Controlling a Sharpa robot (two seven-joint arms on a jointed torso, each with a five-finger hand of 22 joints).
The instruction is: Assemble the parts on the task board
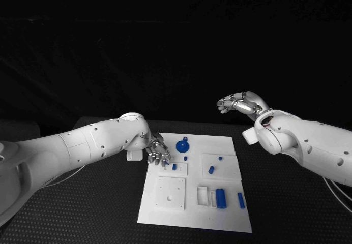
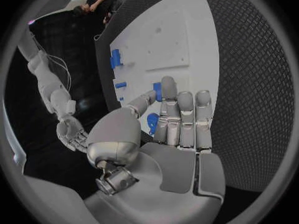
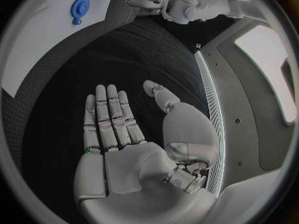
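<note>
The white task board (image 1: 220, 223) lies mid-table. It carries a round blue part (image 1: 182, 147), small blue pegs (image 1: 211, 170), a blue cylinder (image 1: 220, 195) and a blue bar (image 1: 240, 200). My left hand (image 1: 156, 151) hangs over the board's left edge, fingers pointing down. A small blue part (image 1: 174, 165) lies just beside its fingertips. In the left wrist view the left hand (image 2: 177, 129) has straight fingers and the thumb apart, and that small blue part (image 2: 157, 91) shows between thumb tip and finger. My right hand (image 1: 238, 104) is raised beyond the board's far right corner, holding nothing. Its fingers (image 3: 112, 119) are loosely curved.
The board has a raised square plate (image 1: 172, 192) at its near left and a white slot block (image 1: 202, 195) beside the cylinder. Black matting (image 1: 293, 213) surrounds the board. The right wrist view shows the board's corner (image 3: 37, 45) and the round blue part (image 3: 80, 7).
</note>
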